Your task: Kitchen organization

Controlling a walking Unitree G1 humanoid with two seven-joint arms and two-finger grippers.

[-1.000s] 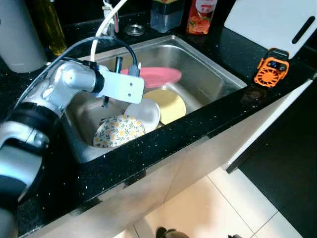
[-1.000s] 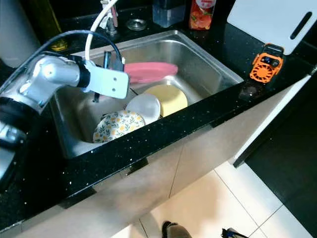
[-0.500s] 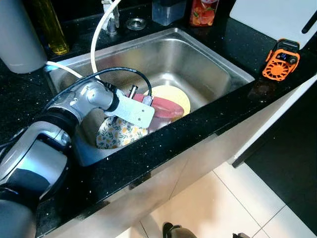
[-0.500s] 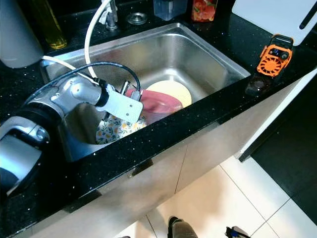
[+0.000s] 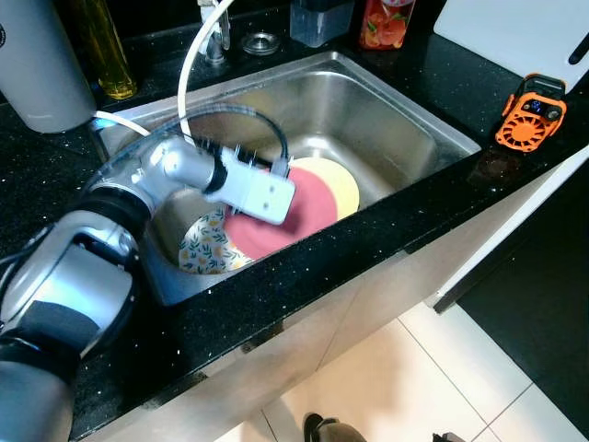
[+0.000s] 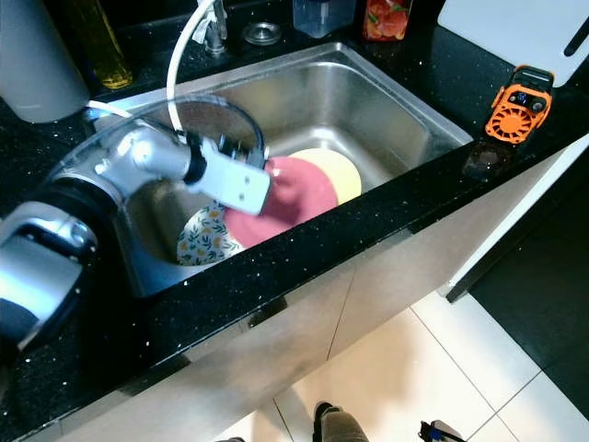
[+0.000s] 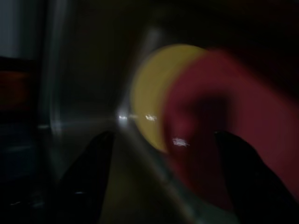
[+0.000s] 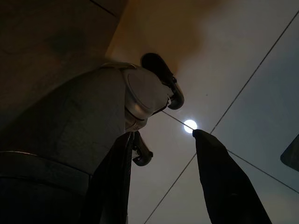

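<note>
A: Nearest us along the black table [image 5: 304, 276], what do we have?

B: Our left gripper [image 5: 276, 189] sits low in the sink [image 5: 386, 120]. A second ago it held the pink plate [image 5: 294, 216] high; now that plate lies over the floral plate [image 5: 204, 247] and yellow plate [image 5: 342, 182]. The jaws stand open.

A: So 1 plate stacked?

B: We judge so. The right gripper [image 8: 161, 179] hangs idle, jaws spread.

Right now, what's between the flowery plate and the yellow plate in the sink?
The pink plate lies between the flowery plate and the yellow plate, overlapping both, in the eye views.
</note>
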